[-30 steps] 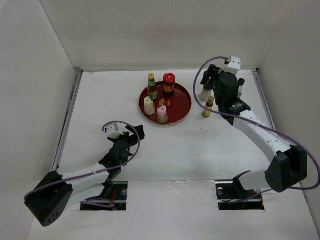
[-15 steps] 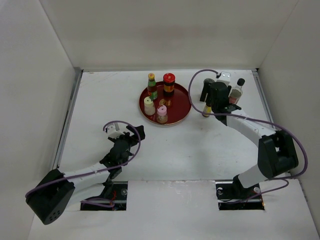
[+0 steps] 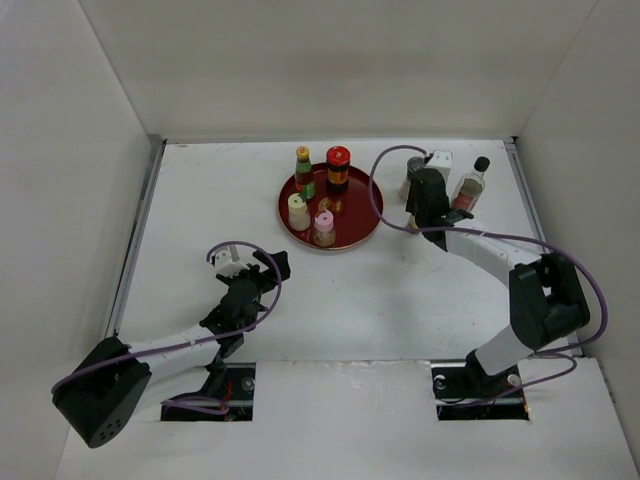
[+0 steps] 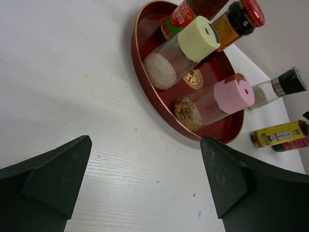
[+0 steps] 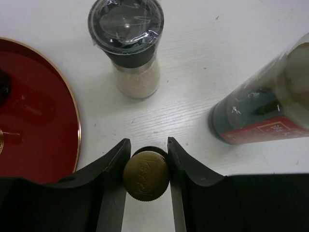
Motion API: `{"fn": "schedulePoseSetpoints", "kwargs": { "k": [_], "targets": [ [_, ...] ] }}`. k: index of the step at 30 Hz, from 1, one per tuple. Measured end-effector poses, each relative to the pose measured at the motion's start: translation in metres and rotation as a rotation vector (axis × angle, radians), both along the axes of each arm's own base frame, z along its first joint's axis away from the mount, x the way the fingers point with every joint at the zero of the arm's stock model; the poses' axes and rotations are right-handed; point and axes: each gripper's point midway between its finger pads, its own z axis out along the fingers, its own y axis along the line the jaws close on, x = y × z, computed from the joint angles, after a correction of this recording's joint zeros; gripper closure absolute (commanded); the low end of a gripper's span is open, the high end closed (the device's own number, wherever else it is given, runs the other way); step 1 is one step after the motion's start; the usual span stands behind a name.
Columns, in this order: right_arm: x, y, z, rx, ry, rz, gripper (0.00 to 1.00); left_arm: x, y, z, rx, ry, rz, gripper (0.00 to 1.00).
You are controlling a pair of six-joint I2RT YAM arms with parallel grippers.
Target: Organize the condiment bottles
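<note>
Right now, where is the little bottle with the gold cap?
In the right wrist view, the gold-capped bottle sits between the right fingers, right of the red plate, with the shaker behind it.

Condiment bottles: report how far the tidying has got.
Done: four stand on the red plate: the green-red banded bottle, red-lidded jar, cream-capped bottle and pink-capped bottle. In hand: the right gripper has its jaws closed on the amber bottle, beside the plate. Left: the grey-lidded shaker and the tall clear bottle stand on the table. The left gripper is open and empty.
</note>
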Motion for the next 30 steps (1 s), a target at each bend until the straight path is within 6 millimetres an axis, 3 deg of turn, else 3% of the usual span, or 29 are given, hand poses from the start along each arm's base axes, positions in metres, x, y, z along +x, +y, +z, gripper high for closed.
{"fn": "schedulePoseSetpoints", "kwargs": {
  "k": [3,6,11,14,17,21,25,30],
  "targets": [
    [-0.004,0.012,0.010,-0.022,-0.018,0.023,0.65,0.000,0.000,-0.002,0.004,0.004,0.000,0.00],
    [-0.001,0.038,0.034,-0.020,-0.061,0.074,0.64,0.000,0.000,-0.002,0.005,0.006,0.000,0.00],
    [0.020,0.099,0.094,0.044,-0.189,0.167,0.64,0.000,0.000,-0.001,0.004,0.004,0.001,0.00],
    [0.040,0.139,0.112,0.077,-0.241,0.211,0.64,0.000,0.000,0.002,-0.004,-0.005,0.001,0.00],
    [0.057,0.177,0.104,0.087,-0.242,0.258,0.64,0.000,0.000,0.002,-0.005,-0.006,0.001,0.00],
    [0.062,0.213,0.068,0.061,-0.185,0.318,0.63,0.000,0.000,0.002,-0.005,-0.007,0.001,0.00],
    [0.055,0.232,0.037,0.037,-0.125,0.365,0.63,0.000,0.000,0.002,-0.005,-0.007,0.001,0.00],
    [0.051,0.243,0.028,0.035,-0.114,0.391,0.63,0.000,-0.001,0.002,-0.005,-0.007,-0.001,0.00]
  ]
}}
